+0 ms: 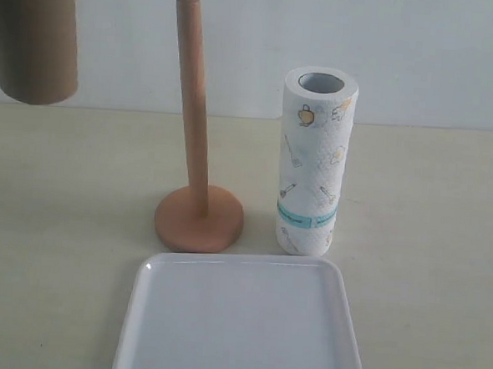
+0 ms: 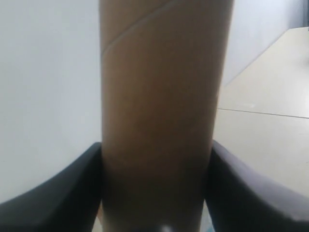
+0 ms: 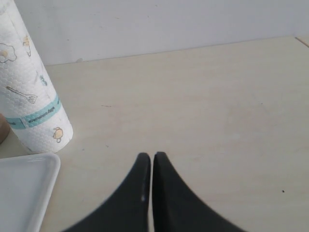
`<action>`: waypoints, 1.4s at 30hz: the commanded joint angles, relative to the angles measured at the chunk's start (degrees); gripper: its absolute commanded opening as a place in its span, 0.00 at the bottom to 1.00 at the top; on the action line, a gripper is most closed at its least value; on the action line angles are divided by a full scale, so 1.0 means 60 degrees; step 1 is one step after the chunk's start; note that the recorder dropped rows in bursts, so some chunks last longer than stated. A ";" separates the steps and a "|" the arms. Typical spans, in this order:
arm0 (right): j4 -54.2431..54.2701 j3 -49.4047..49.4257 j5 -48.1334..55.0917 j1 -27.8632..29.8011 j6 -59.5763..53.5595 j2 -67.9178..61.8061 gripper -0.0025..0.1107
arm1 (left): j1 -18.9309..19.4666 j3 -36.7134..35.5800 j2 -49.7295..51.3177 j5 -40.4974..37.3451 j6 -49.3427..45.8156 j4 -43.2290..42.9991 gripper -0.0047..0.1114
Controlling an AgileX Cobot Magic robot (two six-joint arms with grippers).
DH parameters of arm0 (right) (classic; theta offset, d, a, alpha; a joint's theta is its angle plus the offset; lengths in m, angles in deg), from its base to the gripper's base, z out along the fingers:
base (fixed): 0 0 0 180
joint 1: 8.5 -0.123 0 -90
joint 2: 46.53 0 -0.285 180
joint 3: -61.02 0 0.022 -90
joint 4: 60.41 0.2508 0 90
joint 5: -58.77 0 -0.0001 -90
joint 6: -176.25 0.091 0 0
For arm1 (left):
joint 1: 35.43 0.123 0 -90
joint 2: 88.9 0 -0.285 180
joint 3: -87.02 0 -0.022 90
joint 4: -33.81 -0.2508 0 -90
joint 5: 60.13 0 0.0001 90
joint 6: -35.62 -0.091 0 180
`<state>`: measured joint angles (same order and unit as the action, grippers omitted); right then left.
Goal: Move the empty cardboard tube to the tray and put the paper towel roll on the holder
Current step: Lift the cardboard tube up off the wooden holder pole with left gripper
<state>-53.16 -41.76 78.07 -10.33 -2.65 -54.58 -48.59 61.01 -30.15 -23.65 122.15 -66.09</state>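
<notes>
Cardboard tube [image 2: 161,111], pinched in the left gripper [image 2: 157,162]: lower it flat onto the tray [image 1: 238,326] (right gripper [image 3: 152,162] closed, empty).

We take this for a robot test bench in a lab, not a lived-in kitchen. A bare white wall [image 1: 422,53] rises behind the holder [image 1: 196,206], and the plain cream surface [image 1: 443,247] beneath the holder carries staged kitchen goods: a paper towel roll [image 1: 315,164] just beside the holder, a glossy white tray [image 1: 238,326] in front of it. The black right pincer [image 3: 152,156], tips together, hangs over that same surface.
</notes>
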 commanded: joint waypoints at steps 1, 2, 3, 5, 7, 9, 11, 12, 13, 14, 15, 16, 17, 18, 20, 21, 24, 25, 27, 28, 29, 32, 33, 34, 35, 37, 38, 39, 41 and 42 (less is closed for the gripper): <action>-0.0074 -0.0001 -0.0028 0.0022 0.0008 0.0044 0.03 | -0.0015 -0.0038 0.0075 0.0431 0.0368 -0.0008 0.08; -0.0074 -0.0001 -0.0028 0.0022 0.0008 0.0044 0.03 | -0.0015 -0.0038 0.0024 0.0409 0.0368 -0.0008 0.08; -0.0074 -0.0001 -0.0028 0.0022 0.0008 0.0044 0.03 | -0.0015 -0.0038 0.0001 0.0295 0.0435 -0.0008 0.08; -0.0074 -0.0001 -0.0028 0.0022 0.0008 0.0044 0.03 | -0.0015 -0.0038 -0.0095 -0.0224 0.0417 -0.0008 0.08; -0.0074 -0.0001 -0.0028 0.0022 0.0008 0.0044 0.03 | -0.0015 -0.0038 -0.0159 -0.1099 0.0351 -0.0008 0.08; -0.0074 -0.0001 -0.0028 0.0022 0.0008 0.0044 0.03 | -0.0015 -0.0038 -0.0219 -0.1821 0.0351 -0.0008 0.08; -0.0074 -0.0001 -0.0028 0.0022 0.0008 0.0044 0.03 | -0.0015 -0.0038 -0.0282 -0.2084 0.0397 -0.0008 0.08; -0.0074 -0.0001 -0.0028 0.0022 0.0008 0.0044 0.03 | -0.0015 -0.0038 -0.0319 -0.2083 0.0397 -0.0008 0.08; -0.0074 -0.0001 -0.0028 0.0022 0.0008 0.0044 0.03 | -0.0015 -0.0038 -0.0319 -0.2083 0.0397 -0.0008 0.08; -0.0074 -0.0001 -0.0028 0.0022 0.0008 0.0044 0.03 | -0.0015 -0.0038 -0.0319 -0.2059 0.0397 -0.0008 0.08; -0.0074 -0.0001 -0.0028 0.0022 0.0008 0.0044 0.03 | -0.0015 -0.0038 -0.0337 -0.2057 0.0397 -0.0008 0.08; -0.0074 -0.0001 -0.0028 0.0022 0.0008 0.0044 0.03 | -0.0015 -0.0038 -0.0398 -0.2057 0.0426 -0.0008 0.08; -0.0074 -0.0001 -0.0028 0.0022 0.0008 0.0044 0.03 | -0.0015 -0.0061 -0.0424 -0.2057 0.0477 -0.0008 0.08; -0.0074 -0.0001 -0.0028 0.0022 0.0008 0.0044 0.03 | -0.0015 -0.0131 -0.0424 -0.2057 0.0568 -0.0008 0.08; -0.0074 -0.0001 -0.0028 0.0022 0.0008 0.0044 0.03 | -0.0015 -0.0312 -0.0546 -0.2057 0.0713 -0.0008 0.08; -0.0074 -0.0001 -0.0028 0.0022 0.0008 0.0044 0.03 | -0.0015 -0.0421 -0.0564 -0.2057 0.0713 -0.0008 0.08; -0.0074 -0.0001 -0.0028 0.0022 0.0008 0.0044 0.03 | -0.0015 -0.0782 -0.0754 -0.2041 0.0569 -0.0008 0.08; -0.0074 -0.0001 -0.0028 0.0022 0.0008 0.0044 0.03 | -0.0015 -0.0839 -0.0819 -0.2041 0.0529 -0.0008 0.08; -0.0074 -0.0001 -0.0028 0.0022 0.0008 0.0044 0.03 | -0.0015 -0.0927 -0.0975 -0.2041 0.0529 -0.0008 0.08; -0.0074 -0.0001 -0.0028 0.0022 0.0008 0.0044 0.03 | -0.0015 -0.0974 -0.1072 -0.2041 0.0529 -0.0008 0.08; -0.0074 -0.0001 -0.0028 0.0022 0.0008 0.0044 0.03 | -0.0015 -0.1008 -0.1174 -0.1986 0.0529 -0.0008 0.08; -0.0074 -0.0001 -0.0028 0.0022 0.0008 0.0044 0.03 | -0.0015 -0.1090 -0.1441 -0.1923 0.0561 -0.0008 0.08; -0.0074 -0.0001 -0.0028 0.0022 0.0008 0.0044 0.03 | -0.0015 -0.1107 -0.1530 -0.1899 0.0561 -0.0008 0.08; -0.0074 -0.0001 -0.0028 0.0022 0.0008 0.0044 0.03 | -0.0015 -0.1107 -0.1620 -0.1899 0.0561 -0.0008 0.08; -0.0074 -0.0001 -0.0028 0.0022 0.0008 0.0044 0.03 | -0.0015 -0.1107 -0.1725 -0.1965 0.0561 -0.0008 0.08; -0.0074 -0.0001 -0.0028 0.0022 0.0008 0.0044 0.03 | -0.0015 -0.1107 -0.1883 -0.2204 0.0519 -0.0008 0.08; -0.0074 -0.0001 -0.0028 0.0022 0.0008 0.0044 0.03 | -0.0015 -0.1107 -0.1934 -0.2280 0.0250 0.0156 0.08; -0.0074 -0.0001 -0.0028 0.0022 0.0008 0.0044 0.03 | -0.0015 -0.1107 -0.1977 -0.2277 -0.0179 0.0517 0.08; -0.0074 -0.0001 -0.0028 0.0022 0.0008 0.0044 0.03 | -0.0015 -0.1107 -0.2047 -0.2223 -0.1456 0.1604 0.08; -0.0074 -0.0001 -0.0028 0.0022 0.0008 0.0044 0.03 | -0.0015 -0.1152 -0.2067 -0.2208 -0.2260 0.2554 0.08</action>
<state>-53.16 -41.76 78.07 -10.33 -2.65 -54.58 -48.59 54.64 -41.93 -36.13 118.17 -61.16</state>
